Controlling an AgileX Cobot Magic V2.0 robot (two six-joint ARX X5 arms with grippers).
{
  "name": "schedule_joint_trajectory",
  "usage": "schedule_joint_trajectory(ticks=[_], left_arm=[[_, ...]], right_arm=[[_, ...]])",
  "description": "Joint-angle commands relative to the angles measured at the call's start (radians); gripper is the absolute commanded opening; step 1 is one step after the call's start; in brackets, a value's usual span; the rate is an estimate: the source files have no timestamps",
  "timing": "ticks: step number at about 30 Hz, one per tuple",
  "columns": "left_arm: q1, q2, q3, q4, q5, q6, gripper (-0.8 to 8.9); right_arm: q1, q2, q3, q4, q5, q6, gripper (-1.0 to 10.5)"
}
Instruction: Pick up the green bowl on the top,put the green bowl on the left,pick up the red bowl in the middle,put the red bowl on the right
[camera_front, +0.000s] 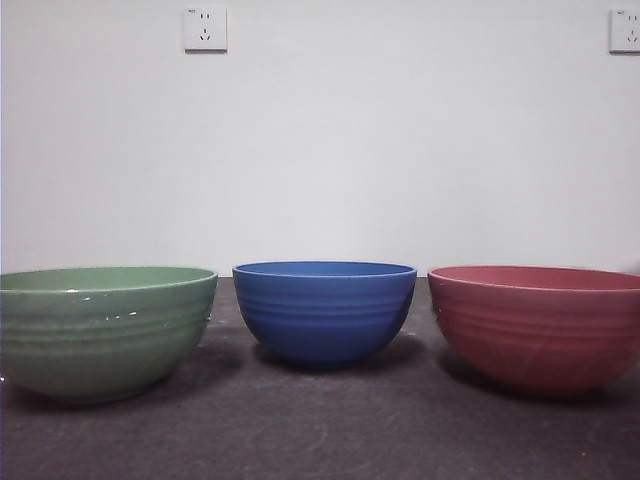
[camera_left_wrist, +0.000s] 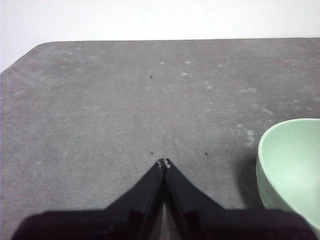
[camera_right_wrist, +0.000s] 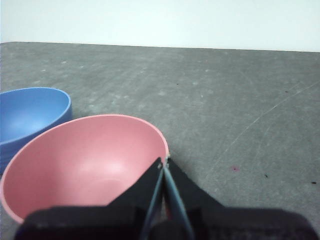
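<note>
The green bowl (camera_front: 105, 330) stands upright on the table at the left. It also shows at the edge of the left wrist view (camera_left_wrist: 295, 165). The red bowl (camera_front: 540, 325) stands upright at the right, and the right wrist view (camera_right_wrist: 85, 165) shows it empty. My left gripper (camera_left_wrist: 164, 163) is shut and empty over bare table beside the green bowl. My right gripper (camera_right_wrist: 164, 161) is shut and empty, its tips in line with the red bowl's near rim. Neither arm shows in the front view.
A blue ribbed bowl (camera_front: 323, 310) stands in the middle between the two, a little farther back, also in the right wrist view (camera_right_wrist: 27, 112). The dark grey table (camera_front: 320, 430) meets a white wall with two sockets (camera_front: 205, 28).
</note>
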Motion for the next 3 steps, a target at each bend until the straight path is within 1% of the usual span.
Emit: schedule_joint_trajectory(ticks=[1, 3], left_arm=[[0.004, -0.002, -0.016, 0.002, 0.0, -0.005, -0.03], [0.004, -0.002, -0.016, 0.002, 0.001, -0.004, -0.03]], right_arm=[[-0.003, 0.0, -0.014, 0.003, 0.003, -0.002, 0.1], [-0.003, 0.0, -0.014, 0.003, 0.003, -0.002, 0.1]])
